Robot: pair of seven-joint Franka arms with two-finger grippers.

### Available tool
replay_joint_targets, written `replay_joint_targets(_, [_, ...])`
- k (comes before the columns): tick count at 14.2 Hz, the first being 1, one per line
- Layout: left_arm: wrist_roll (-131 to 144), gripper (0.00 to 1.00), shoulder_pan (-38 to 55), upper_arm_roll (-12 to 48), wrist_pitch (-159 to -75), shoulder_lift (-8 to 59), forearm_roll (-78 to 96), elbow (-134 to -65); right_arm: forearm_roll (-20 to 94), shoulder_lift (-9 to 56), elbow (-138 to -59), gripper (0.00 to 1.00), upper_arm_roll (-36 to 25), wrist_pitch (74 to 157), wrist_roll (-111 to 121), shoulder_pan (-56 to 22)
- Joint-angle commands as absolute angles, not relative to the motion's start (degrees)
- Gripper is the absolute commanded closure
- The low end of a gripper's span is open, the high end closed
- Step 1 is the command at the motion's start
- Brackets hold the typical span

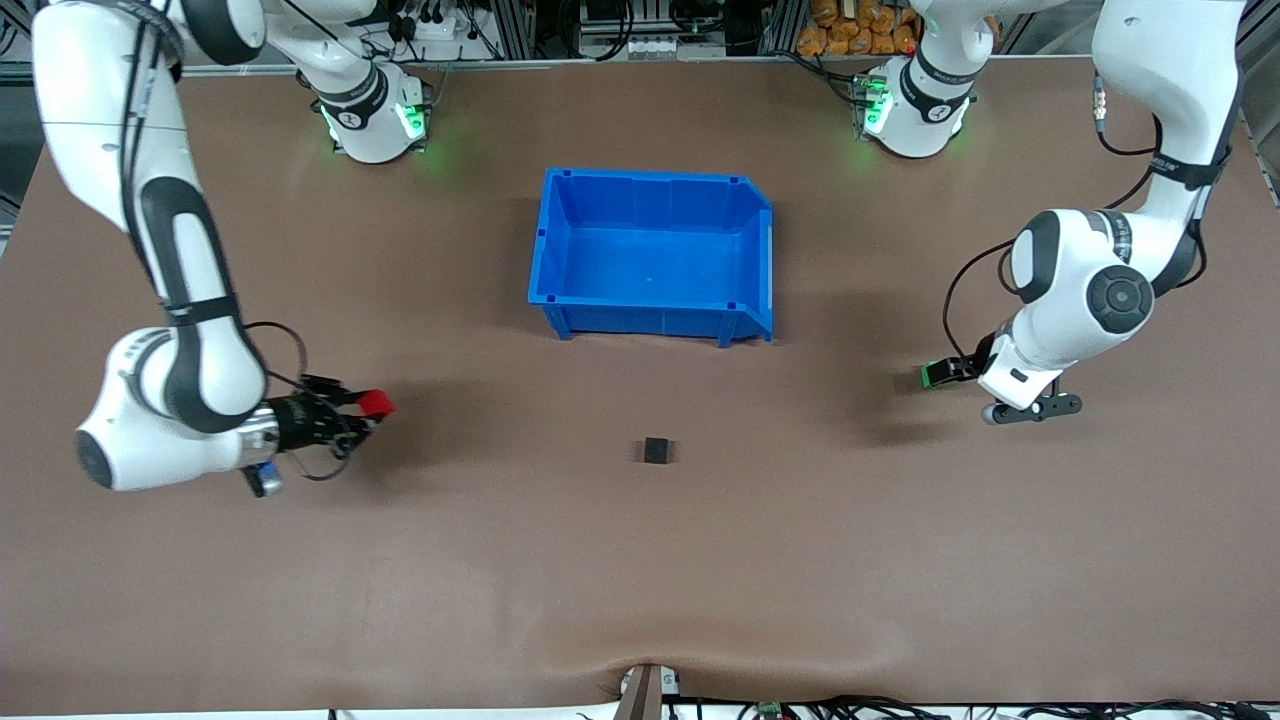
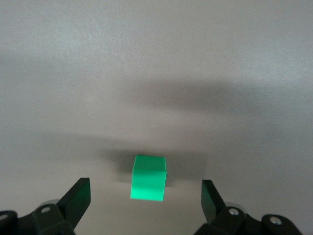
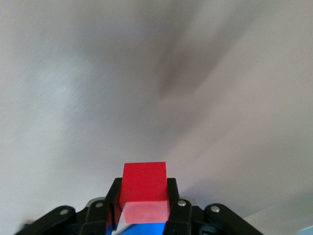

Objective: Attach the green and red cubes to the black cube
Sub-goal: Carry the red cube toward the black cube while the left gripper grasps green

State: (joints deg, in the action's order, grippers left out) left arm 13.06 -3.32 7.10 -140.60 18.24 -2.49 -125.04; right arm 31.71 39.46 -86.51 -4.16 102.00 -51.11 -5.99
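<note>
**Red cube pinched, green cube between spread fingers**

Red shows brightest at the tip of the right gripper (image 1: 368, 408): its two fingers are pressed against opposite sides of the red cube (image 1: 377, 403), which sits gripped between the black pads (image 3: 173, 196) in the right wrist view, with the cube's (image 3: 144, 183) top face clear of them. This gripper is over bare table toward the right arm's end, well apart from the black cube (image 1: 657, 451).

The left gripper (image 1: 950, 372) is low at the left arm's end of the table, also well apart from the black cube. Its fingers are spread wide; the left wrist view shows one fingertip (image 2: 78, 196) on each side of the green cube (image 2: 148, 178) with open gaps between them, the cube resting on the table (image 1: 640, 580) and untouched. In the front view the green cube (image 1: 936, 374) shows at the gripper's tip.

The black cube lies alone on the brown table, nearer to the front camera than the blue bin (image 1: 655, 315). Neither coloured cube touches the black cube.
</note>
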Motion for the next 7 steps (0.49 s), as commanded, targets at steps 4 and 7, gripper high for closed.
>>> replay_joint_targets(4, [12.83,0.22,-4.39,7.03,-147.30,20.91,-3.52,-128.06,41.91,42.26,-86.13,1.00,-4.66,123.53,-75.13,-19.48])
replay_joint_targets(7, [12.74,0.24,-4.31,7.12,-148.53,22.06,-3.52,-127.97,46.22,44.47,-86.13,1.00,-4.66,132.86,-83.20,-24.94])
